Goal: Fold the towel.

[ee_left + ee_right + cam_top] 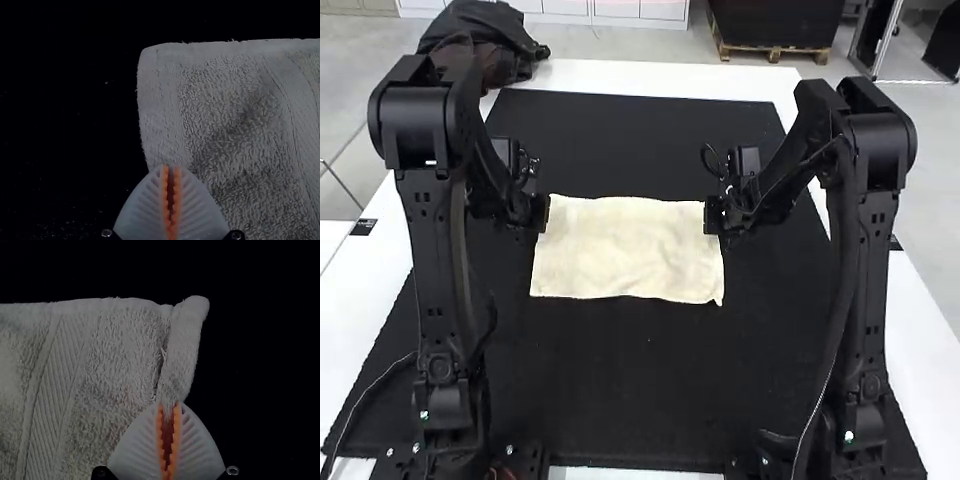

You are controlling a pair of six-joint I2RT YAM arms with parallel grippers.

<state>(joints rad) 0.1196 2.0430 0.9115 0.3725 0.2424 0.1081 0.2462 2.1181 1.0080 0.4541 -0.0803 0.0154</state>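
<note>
Black matting covered most of the white table, and a dark, crumpled cloth bundle lay on the table's far corner, well beyond the left gripper. Between that gripper and the right gripper, a cream-coloured, rectangular terry towel lay spread nearly flat on the matting, most of it nearer the arms' bases than the fingertips were. The left gripper's orange pads were pinched on the towel's side edge. The right gripper's ribbed white fingers clenched the opposite edge, near a corner, where its narrow border bunched.
</note>
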